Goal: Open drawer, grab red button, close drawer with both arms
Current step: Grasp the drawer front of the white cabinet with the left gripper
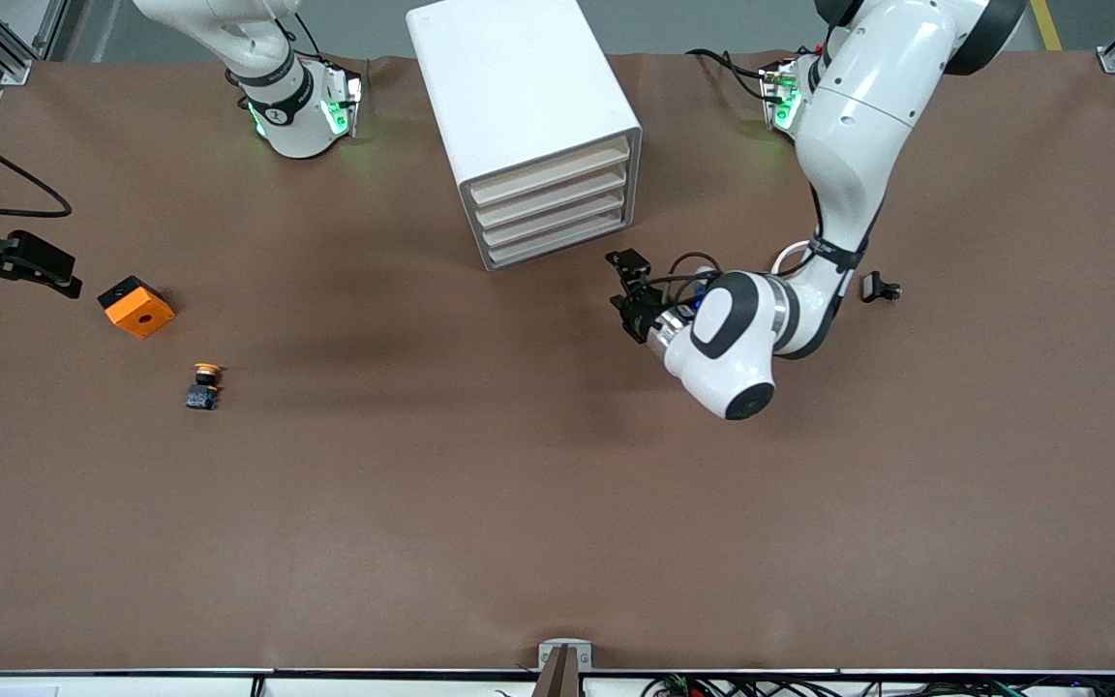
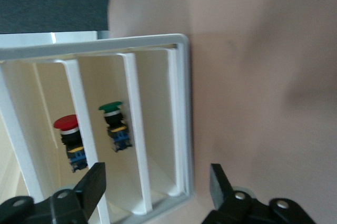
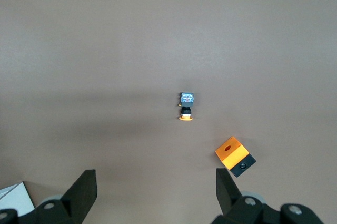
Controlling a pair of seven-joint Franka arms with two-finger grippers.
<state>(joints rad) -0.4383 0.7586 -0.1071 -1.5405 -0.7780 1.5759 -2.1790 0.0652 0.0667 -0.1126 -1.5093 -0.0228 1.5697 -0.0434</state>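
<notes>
So the left gripper (image 1: 627,290) is hovering right in front of the white drawer cabinet (image 1: 528,116), fingers spread apart with nothing between them, lined up on the bottom drawer, probably to get hold of its front and pull. All four drawers are sitting shut in the front view, so I'm guessing opening is the step in hand. Through the wrist view the red button (image 2: 69,140) is standing inside the cabinet, with a green button (image 2: 115,125) beside it one slot over. The right gripper (image 1: 20,261) is waiting, wide open and empty, well away toward the right arm's end of the table, near an orange block (image 1: 136,306) and an orange button (image 1: 204,385) that isn't the target.
</notes>
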